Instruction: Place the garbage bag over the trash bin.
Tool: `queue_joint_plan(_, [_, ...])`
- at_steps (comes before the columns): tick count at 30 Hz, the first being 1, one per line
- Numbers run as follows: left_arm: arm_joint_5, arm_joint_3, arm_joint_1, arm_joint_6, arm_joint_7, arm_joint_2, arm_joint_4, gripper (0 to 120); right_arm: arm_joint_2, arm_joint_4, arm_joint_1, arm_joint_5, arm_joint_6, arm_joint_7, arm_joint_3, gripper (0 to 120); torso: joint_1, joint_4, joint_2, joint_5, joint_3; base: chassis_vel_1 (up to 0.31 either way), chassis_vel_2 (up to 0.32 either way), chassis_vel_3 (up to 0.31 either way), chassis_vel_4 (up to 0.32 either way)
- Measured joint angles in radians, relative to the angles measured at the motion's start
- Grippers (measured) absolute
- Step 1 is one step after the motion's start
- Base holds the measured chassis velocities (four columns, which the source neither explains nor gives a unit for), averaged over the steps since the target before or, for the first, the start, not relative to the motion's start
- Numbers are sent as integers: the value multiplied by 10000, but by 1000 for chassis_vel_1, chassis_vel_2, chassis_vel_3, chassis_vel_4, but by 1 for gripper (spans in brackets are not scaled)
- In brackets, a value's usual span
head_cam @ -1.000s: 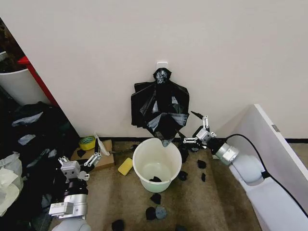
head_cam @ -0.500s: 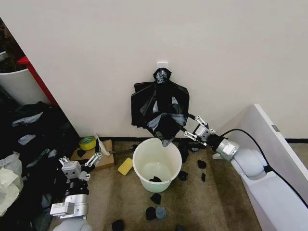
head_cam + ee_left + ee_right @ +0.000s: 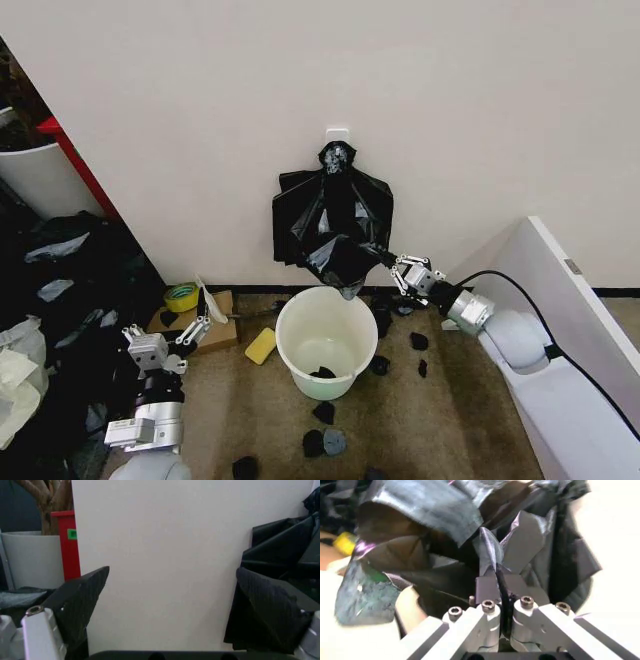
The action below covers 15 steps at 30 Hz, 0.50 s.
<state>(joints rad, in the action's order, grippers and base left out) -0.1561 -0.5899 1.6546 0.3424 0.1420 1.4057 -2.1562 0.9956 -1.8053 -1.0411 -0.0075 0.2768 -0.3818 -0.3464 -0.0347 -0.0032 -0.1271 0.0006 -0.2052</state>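
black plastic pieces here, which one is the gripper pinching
The large crinkly black garbage bag hanging on the wall above the round white bucket; the right gripper is shut on its edge. The small black scraps lie untouched on the floor.

Right arm extended forward and inward, right end effector (image 3: 396, 264) with fingers pinched together on a fold of the garbage bag (image 3: 335, 225). Left arm parked low at the robot's left side, left end effector (image 3: 200, 325) pointing forward, fingers spread apart, holding nothing.
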Motion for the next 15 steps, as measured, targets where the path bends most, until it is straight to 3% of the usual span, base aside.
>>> queue_joint_plan(7, [-667, 123, -472, -182, -464, -812, -187, 100, 471, -859, -896, 909, 76, 1634, 216, 0, 0, -2, 0, 0, 1, 0, 0, 0, 0])
queue_joint_plan(11, [-1336, 253, -873, 31, -1334, -2031, 38, 100, 857, -1309, -1342, 1772, 296, 2289, 421, 0, 0, 0, 0, -2, 1, 0, 0, 0, 0])
queue_joint_plan(14, [-1795, 271, -1490, 280, -2290, -3298, 591, 100, 1080, -1432, -1535, 1872, 448, 2384, 435, 0, 0, -2, 0, -4, 1, 0, 0, 0, 0])
queue_joint_plan(15, [-1795, 271, -1490, 280, -2290, -3298, 591, 100, 1080, -1432, -1535, 1872, 448, 2384, 435, 0, 0, -2, 0, -4, 1, 0, 0, 0, 0])
